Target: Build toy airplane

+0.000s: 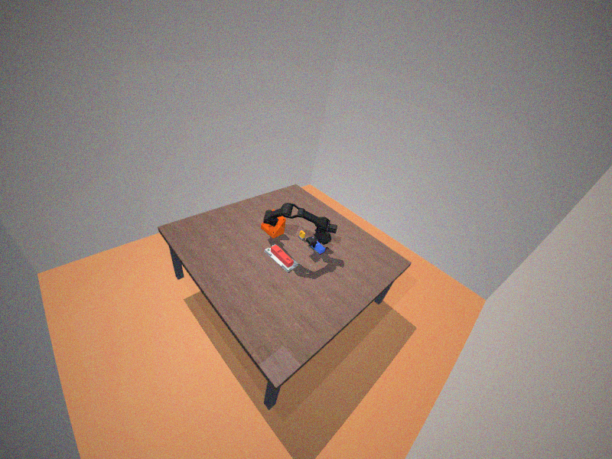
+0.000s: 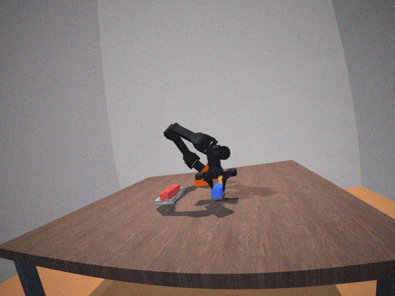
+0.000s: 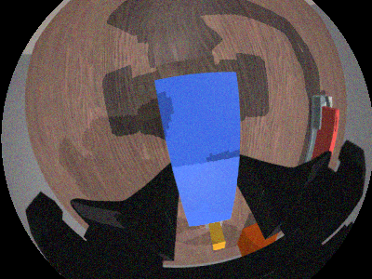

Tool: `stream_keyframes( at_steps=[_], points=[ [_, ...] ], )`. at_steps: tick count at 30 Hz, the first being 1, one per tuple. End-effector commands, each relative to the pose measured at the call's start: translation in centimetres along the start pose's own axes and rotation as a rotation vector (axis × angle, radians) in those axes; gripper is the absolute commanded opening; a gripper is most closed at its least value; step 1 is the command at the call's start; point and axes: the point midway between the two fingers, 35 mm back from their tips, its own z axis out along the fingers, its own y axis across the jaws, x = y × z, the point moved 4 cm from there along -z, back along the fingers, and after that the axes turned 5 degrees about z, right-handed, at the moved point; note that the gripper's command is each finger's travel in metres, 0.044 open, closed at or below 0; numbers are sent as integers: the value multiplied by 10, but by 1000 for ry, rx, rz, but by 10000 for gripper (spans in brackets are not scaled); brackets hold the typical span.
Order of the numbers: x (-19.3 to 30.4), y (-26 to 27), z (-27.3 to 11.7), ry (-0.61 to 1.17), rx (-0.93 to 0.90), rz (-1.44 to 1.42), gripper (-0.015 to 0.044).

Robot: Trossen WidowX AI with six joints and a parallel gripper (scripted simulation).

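Observation:
The red fuselage [image 1: 281, 255] [image 2: 170, 192] [image 3: 326, 135] lies lengthwise in the pale grey cradle [image 1: 288, 268] [image 2: 157, 202] [image 3: 316, 112]. Dark socket openings show on its top, with nothing in them. My gripper [image 1: 312, 242] [image 2: 218, 187] [image 3: 201, 161] points down and is shut on the blue wing [image 1: 320, 248] [image 2: 217, 193] [image 3: 200, 116], one finger on each side. The wing looks tilted, low over the table; whether it touches is unclear. Its tab is hidden. The yellow tail fin [image 1: 301, 234] [image 2: 220, 179] [image 3: 217, 236] stands behind the wing, toward the arm's base.
The orange arm base [image 1: 274, 227] [image 2: 200, 182] [image 3: 253, 239] stands behind the cradle and the fin. The arm arches from it over to the wing. The cradle lies to the left of the gripper in the top and exterior views. The arm's shadow falls between cradle and wing.

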Motion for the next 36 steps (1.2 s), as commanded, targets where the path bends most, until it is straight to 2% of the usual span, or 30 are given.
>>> stream_keyframes(
  at_steps=[1, 4, 36],
  points=[
    [0, 0, -1, -8, 1, -5, 78],
    [0, 2, -10, -32, -10, 2, 0],
    [-2, 4, -104, -11, -9, -8, 0]
  ],
)
